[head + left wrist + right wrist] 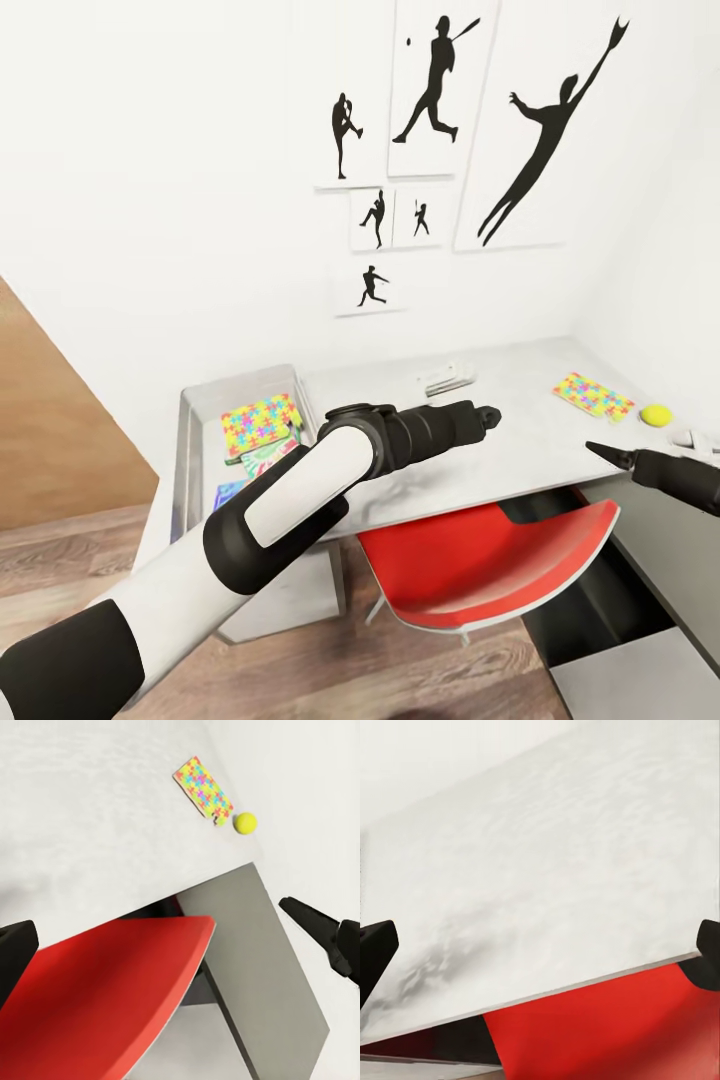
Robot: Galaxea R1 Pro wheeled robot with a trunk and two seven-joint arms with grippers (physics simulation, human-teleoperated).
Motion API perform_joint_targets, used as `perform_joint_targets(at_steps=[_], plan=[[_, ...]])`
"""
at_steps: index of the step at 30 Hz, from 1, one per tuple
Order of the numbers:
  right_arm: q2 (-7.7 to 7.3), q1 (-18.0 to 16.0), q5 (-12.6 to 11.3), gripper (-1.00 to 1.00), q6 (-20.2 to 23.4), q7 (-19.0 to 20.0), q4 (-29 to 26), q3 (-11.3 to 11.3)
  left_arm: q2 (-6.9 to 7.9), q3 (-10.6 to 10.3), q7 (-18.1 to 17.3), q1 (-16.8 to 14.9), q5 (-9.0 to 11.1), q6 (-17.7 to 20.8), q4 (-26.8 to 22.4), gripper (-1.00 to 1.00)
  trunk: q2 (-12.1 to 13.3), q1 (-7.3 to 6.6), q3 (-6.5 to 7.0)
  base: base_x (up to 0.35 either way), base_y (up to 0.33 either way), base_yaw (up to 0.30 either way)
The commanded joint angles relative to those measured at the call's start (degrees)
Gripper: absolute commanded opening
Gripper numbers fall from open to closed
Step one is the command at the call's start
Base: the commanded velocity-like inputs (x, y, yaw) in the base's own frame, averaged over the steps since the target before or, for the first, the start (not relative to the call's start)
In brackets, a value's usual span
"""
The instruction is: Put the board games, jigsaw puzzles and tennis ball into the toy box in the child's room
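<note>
My right gripper (603, 452), jaws wide, hangs at the desk (520, 440) front edge; ball (656, 414) at 1 o'clock, bare top between; left gripper state unclear.

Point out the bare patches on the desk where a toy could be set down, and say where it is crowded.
The widest bare stretch of the table lies between the toy box and the jigsaw puzzle, in front of the small white item by the wall. Crowded: the toy box, already holding a puzzle and game boxes, and the right end around the tennis ball.
</note>
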Motion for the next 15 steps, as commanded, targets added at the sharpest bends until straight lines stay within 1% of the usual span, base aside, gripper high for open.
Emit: perform_joint_targets(at_steps=[1,7,15], plan=[[-0.01,-0.04,0.29,1.00,0.26,0.43,-0.01,-0.50,0.00,0.03,0.29,-0.05,0.23,0.21,0.02,1.00,-0.11,0.04,-0.01,0.000,0.000,0.000],[0.03,0.01,0.33,1.00,0.13,0.47,0.10,-1.50,0.11,0.17,0.13,0.26,-0.24,0.21,0.16,1.00,-0.11,0.04,0.56,0.000,0.000,0.000],[0.10,-0.07,0.62,1.00,-0.10,0.47,0.56,-1.92,0.16,0.46,0.04,1.06,-1.22,0.21,0.51,1.00,-0.11,0.04,1.31,0.000,0.000,0.000]])
